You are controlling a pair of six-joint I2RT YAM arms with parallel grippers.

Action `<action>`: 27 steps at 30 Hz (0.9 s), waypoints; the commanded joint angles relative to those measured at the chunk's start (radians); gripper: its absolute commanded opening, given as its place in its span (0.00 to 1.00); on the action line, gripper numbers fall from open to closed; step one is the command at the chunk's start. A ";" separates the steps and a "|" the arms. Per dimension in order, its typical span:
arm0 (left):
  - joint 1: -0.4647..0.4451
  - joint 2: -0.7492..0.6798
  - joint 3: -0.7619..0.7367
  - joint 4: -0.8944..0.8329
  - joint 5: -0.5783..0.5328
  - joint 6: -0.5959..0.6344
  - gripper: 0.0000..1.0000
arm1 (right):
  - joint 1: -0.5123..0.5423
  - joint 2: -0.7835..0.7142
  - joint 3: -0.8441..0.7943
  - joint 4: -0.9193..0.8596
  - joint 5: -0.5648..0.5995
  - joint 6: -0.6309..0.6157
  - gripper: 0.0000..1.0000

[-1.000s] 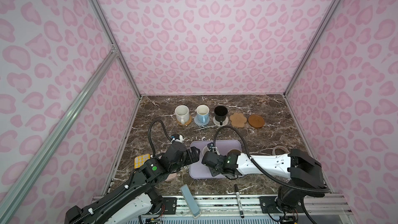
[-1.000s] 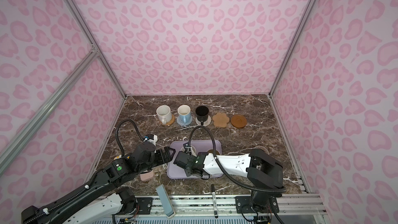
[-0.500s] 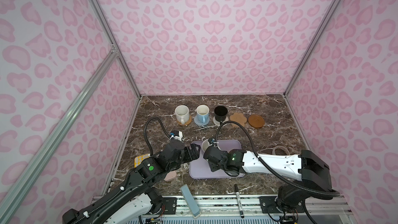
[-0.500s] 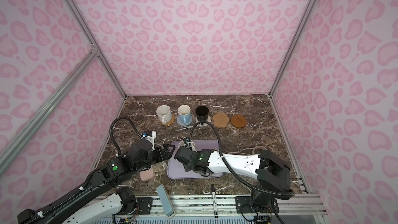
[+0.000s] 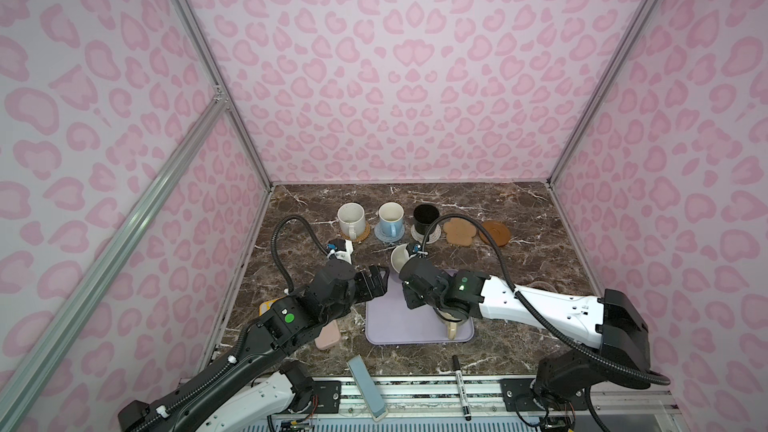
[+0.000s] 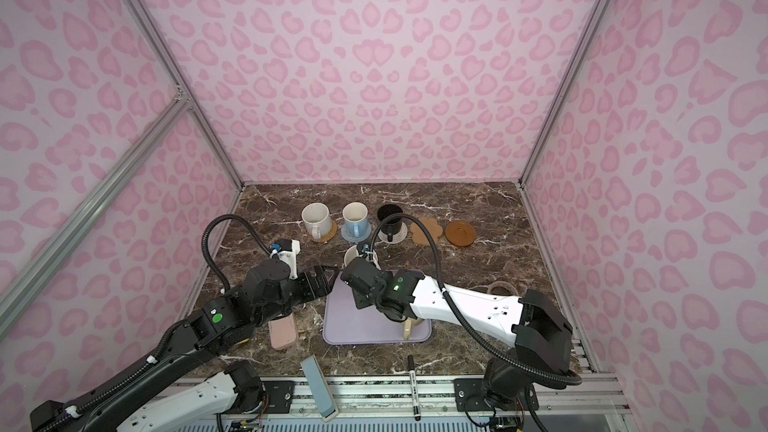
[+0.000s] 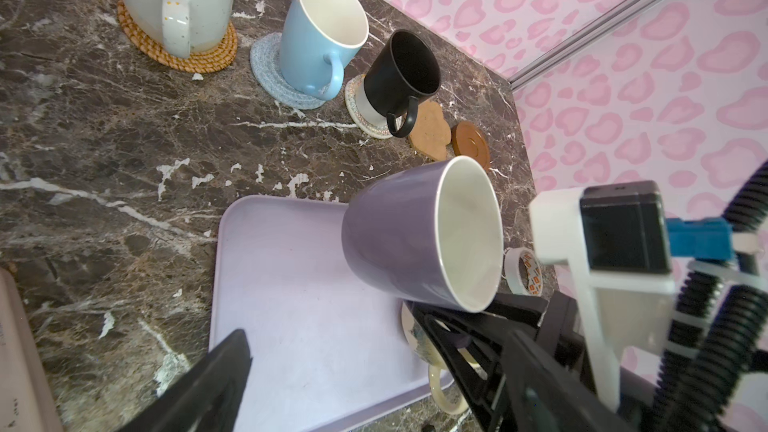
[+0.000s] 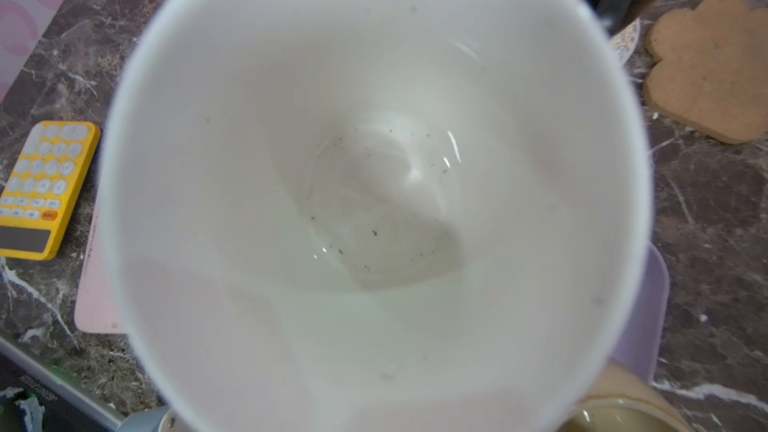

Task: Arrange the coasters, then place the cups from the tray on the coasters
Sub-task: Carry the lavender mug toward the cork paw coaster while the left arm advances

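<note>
Holding the lavender cup [image 7: 399, 238] tilted over the tray's [image 5: 395, 326] far edge, my right claw [image 5: 411, 274] is clamped shut on it. The paw coaster [image 5: 459, 231], nearer of 2 bare ones, lies far-right. My left claw [image 5: 376, 280] gapes wide, empty.

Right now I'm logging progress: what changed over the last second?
The right pincer, shut on the lavender mug, carried it up and toward the back row; it hangs tilted above the tray. The open left pincer edged back. Unchanged: cream-white mug, light blue mug and black mug on coasters, paw coaster and brown disc bare, yellow mug on the tray.
</note>
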 commanded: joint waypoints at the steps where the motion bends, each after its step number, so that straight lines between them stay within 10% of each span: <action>1: 0.001 0.023 0.031 0.058 0.009 0.020 0.96 | -0.023 -0.022 0.002 0.029 0.014 -0.027 0.00; 27: -0.002 0.453 0.347 0.162 0.070 0.069 0.97 | -0.394 -0.226 -0.119 0.003 -0.038 -0.120 0.00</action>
